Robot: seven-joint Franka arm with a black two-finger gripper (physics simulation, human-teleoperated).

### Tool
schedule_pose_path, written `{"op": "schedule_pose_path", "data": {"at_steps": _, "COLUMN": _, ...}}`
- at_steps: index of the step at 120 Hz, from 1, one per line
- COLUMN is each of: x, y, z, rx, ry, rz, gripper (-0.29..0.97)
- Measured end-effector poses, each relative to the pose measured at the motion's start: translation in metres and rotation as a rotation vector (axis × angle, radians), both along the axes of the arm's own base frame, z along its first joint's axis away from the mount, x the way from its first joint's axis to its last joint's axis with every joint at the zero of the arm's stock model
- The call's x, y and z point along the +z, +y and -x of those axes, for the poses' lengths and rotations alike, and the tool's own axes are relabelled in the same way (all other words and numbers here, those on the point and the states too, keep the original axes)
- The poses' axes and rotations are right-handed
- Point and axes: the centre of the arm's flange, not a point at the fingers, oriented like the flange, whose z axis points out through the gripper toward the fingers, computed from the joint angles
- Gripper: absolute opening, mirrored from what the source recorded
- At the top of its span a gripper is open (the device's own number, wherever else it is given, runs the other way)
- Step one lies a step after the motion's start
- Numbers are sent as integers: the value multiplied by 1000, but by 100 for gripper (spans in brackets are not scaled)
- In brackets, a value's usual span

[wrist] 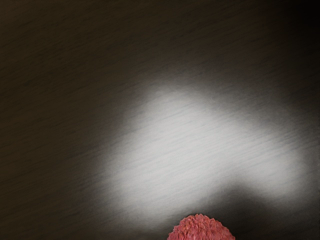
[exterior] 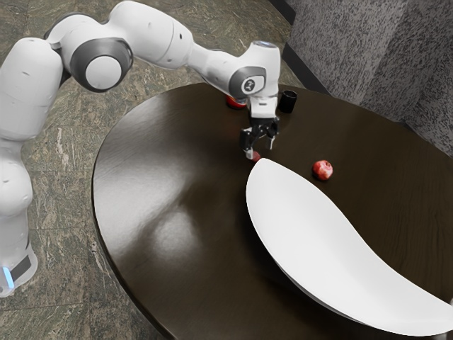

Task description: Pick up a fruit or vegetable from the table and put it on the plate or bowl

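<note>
Small red fruit [exterior: 255, 156]: mostly hidden beneath the tool [exterior: 258, 147]. In the wrist view the fruit [wrist: 200, 229] is cut off, and rough, bumpy skin is seen. It is located on the dark tabletop [exterior: 163, 198], just beside the white plate [exterior: 333, 248]. The tool's fingers are held apart, nothing clamped.

The arm [exterior: 163, 42] is built of smooth, rounded white shells joined by grey rings, and a large grey disc [exterior: 106, 67] caps one joint. Low on its white base column sit a grey panel [exterior: 21, 268] and a small blue light [exterior: 6, 273]. The wrist housing bears a dark round badge [exterior: 249, 83] with a white mark, and a pale blue cap [exterior: 265, 46] on top. The pincer [exterior: 259, 147] is black, with two short fingers.
</note>
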Motion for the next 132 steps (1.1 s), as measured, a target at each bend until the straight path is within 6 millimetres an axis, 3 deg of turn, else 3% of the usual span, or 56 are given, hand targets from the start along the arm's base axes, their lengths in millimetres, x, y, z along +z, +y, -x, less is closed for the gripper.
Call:
{"op": "schedule_pose_path", "data": {"at_steps": 36, "x": -12, "y": 1, "z": 5, "rx": 9, "ry": 22, "rz": 15, "gripper": 47}}
{"op": "schedule_pose_path", "data": {"at_steps": 85, "x": -15, "y": 4, "z": 5, "rx": 29, "ry": 20, "rz": 33, "gripper": 15}}
{"op": "schedule_pose_path", "data": {"at_steps": 104, "x": -9, "y": 2, "z": 6, "rx": 28, "ry": 13, "rz": 31, "gripper": 14}}
{"op": "schedule_pose_path", "data": {"at_steps": 110, "x": 6, "y": 1, "z": 7, "rx": 31, "ry": -8, "rz": 29, "gripper": 13}}
{"op": "schedule_pose_path", "data": {"at_steps": 124, "x": 65, "y": 1, "z": 21, "rx": 42, "ry": -90, "rz": 8, "gripper": 14}}
{"op": "schedule_pose_path", "data": {"at_steps": 132, "x": 101, "y": -25, "z": 25, "rx": 10, "ry": -141, "rz": -5, "gripper": 14}}
